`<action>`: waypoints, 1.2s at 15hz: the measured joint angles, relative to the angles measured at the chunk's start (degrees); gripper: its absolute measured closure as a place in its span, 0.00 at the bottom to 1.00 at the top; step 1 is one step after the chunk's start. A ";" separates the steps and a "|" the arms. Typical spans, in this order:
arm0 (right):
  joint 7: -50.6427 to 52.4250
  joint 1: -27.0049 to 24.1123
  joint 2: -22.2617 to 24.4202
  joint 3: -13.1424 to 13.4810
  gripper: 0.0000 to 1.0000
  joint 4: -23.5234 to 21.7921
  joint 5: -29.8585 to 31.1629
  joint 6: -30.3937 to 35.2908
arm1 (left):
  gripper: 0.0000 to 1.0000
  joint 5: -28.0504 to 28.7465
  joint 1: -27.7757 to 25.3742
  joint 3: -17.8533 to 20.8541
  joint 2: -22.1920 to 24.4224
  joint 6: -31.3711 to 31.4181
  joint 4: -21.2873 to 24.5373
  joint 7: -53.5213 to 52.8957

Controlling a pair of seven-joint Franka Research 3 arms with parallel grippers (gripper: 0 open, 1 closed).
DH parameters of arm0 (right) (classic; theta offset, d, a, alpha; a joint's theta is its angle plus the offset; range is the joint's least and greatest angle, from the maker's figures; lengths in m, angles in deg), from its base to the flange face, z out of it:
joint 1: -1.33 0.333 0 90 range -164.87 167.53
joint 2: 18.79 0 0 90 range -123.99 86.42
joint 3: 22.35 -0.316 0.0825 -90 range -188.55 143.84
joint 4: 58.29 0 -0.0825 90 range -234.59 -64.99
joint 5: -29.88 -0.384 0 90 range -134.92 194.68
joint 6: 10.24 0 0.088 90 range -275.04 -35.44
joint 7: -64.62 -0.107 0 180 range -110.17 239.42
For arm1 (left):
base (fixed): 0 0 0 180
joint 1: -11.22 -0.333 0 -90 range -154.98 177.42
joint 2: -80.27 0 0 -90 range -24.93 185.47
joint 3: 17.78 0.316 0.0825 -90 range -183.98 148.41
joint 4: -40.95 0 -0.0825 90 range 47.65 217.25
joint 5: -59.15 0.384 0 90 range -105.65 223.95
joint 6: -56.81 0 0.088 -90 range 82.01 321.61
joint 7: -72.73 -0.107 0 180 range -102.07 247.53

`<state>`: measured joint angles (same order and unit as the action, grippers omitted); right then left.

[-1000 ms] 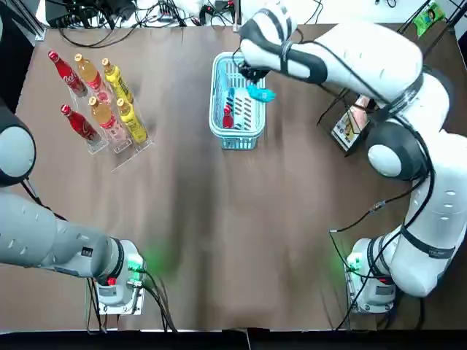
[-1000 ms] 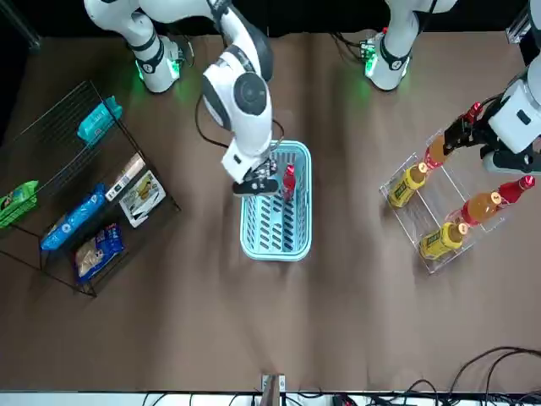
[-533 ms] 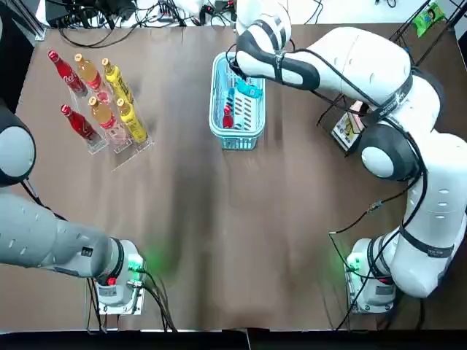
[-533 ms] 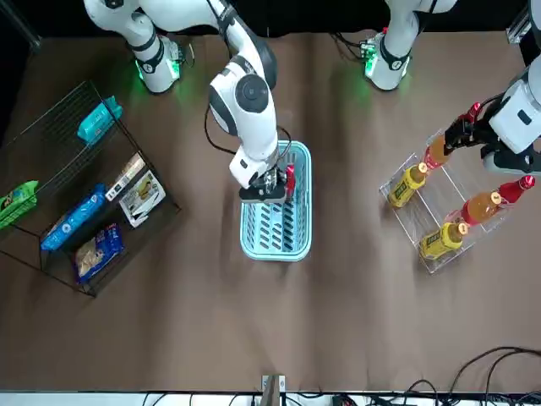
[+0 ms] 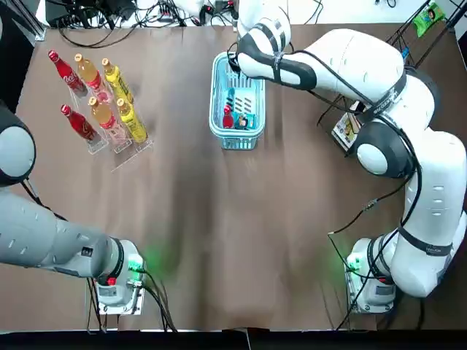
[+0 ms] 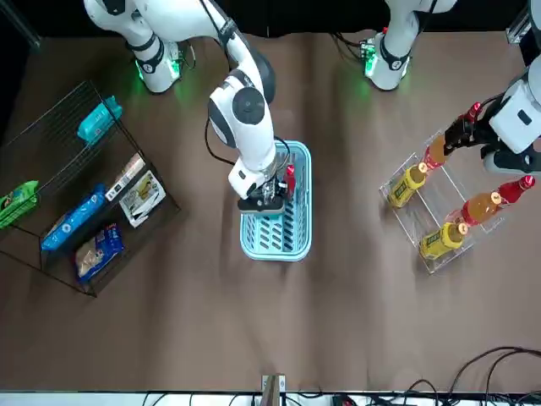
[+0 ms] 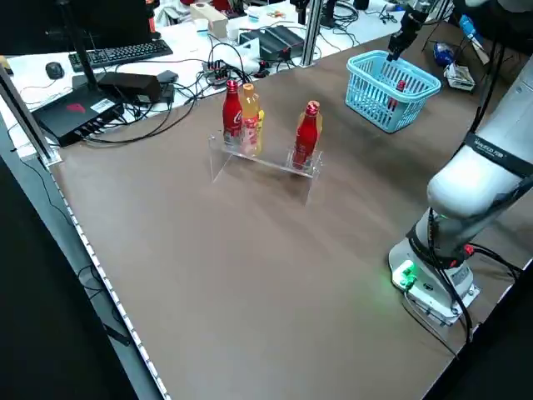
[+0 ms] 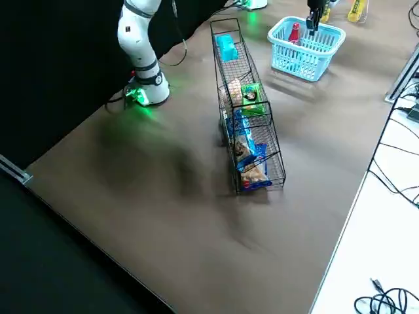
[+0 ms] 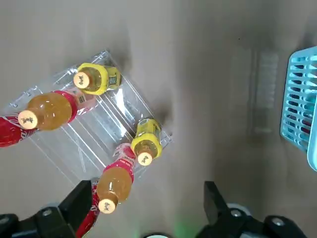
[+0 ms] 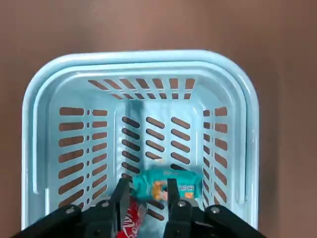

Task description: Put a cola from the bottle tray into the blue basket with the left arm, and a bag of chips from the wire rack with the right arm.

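The teal bag of chips [image 10: 166, 184], its print too small to read, lies on the floor of the blue basket [image 5: 237, 140] at the table's [image 5: 219, 233] 12 o'clock. The cola [image 5: 228, 115], red-labelled with white script, lies at its 9 o'clock. The right gripper [image 10: 147, 184] hangs above, fingers apart, grasping nothing. The left gripper [image 9: 147, 191], spread wide and empty, hovers over the bottle tray [image 5: 128, 152] at 10 o'clock.
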<state>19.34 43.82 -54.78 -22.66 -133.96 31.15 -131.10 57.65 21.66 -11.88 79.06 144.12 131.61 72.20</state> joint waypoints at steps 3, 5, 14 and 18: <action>0.27 -0.35 0.27 0.34 0.63 0.54 0.00 1.45 | 0.00 0.00 0.00 0.01 0.00 -0.24 0.00 0.00; 4.03 -2.46 1.59 0.40 0.68 1.27 -0.07 6.25 | 0.00 0.01 -0.01 0.03 0.00 -0.53 0.00 0.00; 37.86 -19.68 16.91 0.53 0.68 2.44 -2.71 35.95 | 0.00 0.37 0.02 0.07 0.00 -0.70 -0.01 -1.65; 44.34 -27.23 22.65 0.65 0.66 1.28 -2.82 41.03 | 0.00 0.39 0.04 0.07 0.00 -0.78 0.00 -1.70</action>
<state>63.68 16.59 -32.13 -22.02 -132.68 28.33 -90.07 58.04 21.69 -11.81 79.06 143.34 131.61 70.50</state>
